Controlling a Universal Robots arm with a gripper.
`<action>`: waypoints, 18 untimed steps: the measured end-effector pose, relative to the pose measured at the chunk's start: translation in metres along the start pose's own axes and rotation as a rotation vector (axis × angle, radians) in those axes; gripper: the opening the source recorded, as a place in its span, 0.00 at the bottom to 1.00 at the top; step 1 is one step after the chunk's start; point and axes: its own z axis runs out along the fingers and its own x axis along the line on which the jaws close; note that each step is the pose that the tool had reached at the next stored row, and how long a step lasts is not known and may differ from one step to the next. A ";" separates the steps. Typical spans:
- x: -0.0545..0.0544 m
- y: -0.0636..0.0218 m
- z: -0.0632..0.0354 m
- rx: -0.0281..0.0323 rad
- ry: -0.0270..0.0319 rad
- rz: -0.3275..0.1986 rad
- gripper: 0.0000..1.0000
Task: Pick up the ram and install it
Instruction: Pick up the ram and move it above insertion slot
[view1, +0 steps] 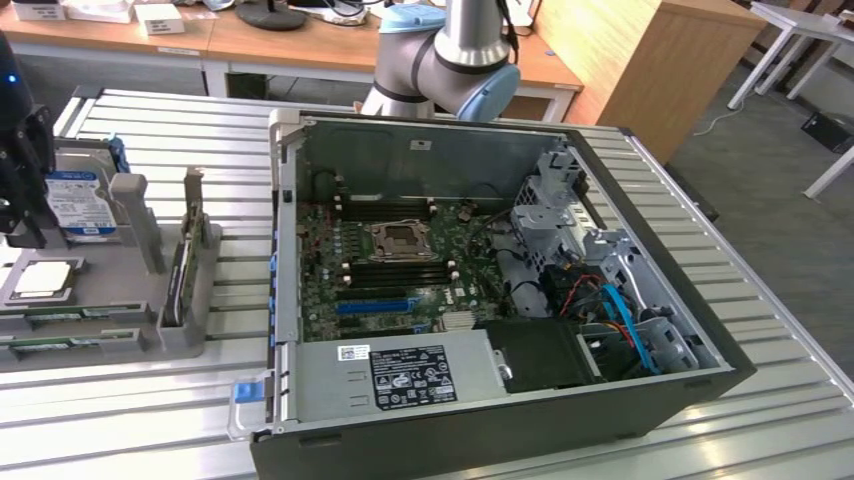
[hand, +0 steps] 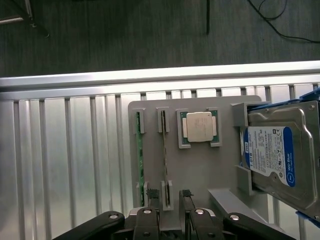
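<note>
Black gripper (hand: 170, 194) wide open, empty, over flat grey plastic holder (hand: 200, 170). Long thin green ram stick (hand: 140, 160) slotted just beside the fingertips. Ribbed metal table (hand: 60, 150) bare alongside.

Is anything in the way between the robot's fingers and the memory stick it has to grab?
Nothing visible. The open fingers hang over the grey holder, flanking the ram that stands on edge in its slot. A second stick and the processor chip lie beside it, not over it.
</note>
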 end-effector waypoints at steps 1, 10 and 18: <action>0.000 0.0000 0.0012 0.0000 -0.0001 0.000 0.30; 0.000 -0.0005 0.0128 -0.0001 0.0001 -0.002 0.30; 0.000 -0.0008 0.0222 -0.0001 0.0002 -0.004 0.30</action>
